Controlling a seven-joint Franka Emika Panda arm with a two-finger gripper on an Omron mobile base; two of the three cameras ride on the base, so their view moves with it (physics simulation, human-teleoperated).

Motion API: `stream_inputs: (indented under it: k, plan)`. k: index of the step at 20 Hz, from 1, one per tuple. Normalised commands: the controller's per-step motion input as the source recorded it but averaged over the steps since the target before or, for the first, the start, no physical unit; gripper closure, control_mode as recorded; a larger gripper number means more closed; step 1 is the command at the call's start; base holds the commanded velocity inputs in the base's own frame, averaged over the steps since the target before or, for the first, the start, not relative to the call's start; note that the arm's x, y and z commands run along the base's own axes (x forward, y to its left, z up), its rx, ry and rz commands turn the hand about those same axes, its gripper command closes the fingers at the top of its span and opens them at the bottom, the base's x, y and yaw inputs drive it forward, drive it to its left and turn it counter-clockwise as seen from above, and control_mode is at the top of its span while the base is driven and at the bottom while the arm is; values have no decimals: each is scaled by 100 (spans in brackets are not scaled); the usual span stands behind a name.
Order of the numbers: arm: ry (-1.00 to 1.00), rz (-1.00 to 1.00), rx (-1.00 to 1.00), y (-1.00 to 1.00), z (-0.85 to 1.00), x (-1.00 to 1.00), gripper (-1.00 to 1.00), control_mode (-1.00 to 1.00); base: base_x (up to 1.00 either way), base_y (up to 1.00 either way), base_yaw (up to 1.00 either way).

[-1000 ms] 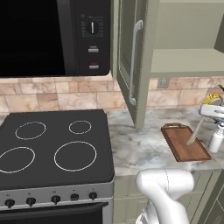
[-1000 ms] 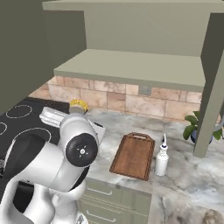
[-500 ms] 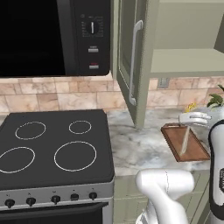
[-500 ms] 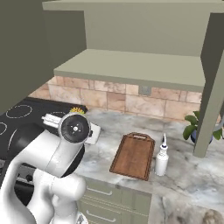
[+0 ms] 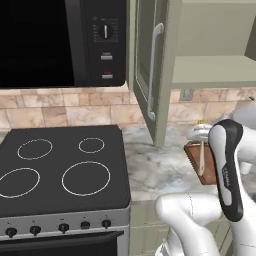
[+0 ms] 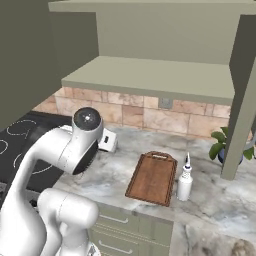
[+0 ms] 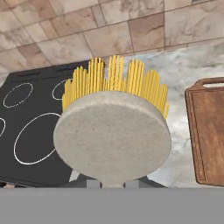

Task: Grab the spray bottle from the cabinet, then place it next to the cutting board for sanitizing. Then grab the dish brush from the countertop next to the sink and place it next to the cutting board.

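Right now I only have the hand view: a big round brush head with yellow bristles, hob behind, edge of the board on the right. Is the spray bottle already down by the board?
Observer: Yes. In the right base view the spray bottle stands upright on the countertop, just beside the cutting board's right long edge.
Operator: Where is the brush relative to the board?
Observer: In the left base view the dish brush hangs over the board's near-left end, head up, handle pointing down.
Operator: Is the cabinet shut?
Observer: No, the cabinet door stands open, its shelf bare.
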Motion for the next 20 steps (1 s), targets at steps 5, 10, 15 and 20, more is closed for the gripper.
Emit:
stream_inputs:
  k: [5,10,15,20]
  plan:
    - [18,0,-9,0,-25,58,100,-100,0,0,0]
    - [9,0,-10,0,-34,38,100,-100,0,0,0]
    - [8,0,-10,-3,-40,38,100,-100,0,0,0]
    - [6,0,-9,-9,-42,35,100,-100,0,0,0]
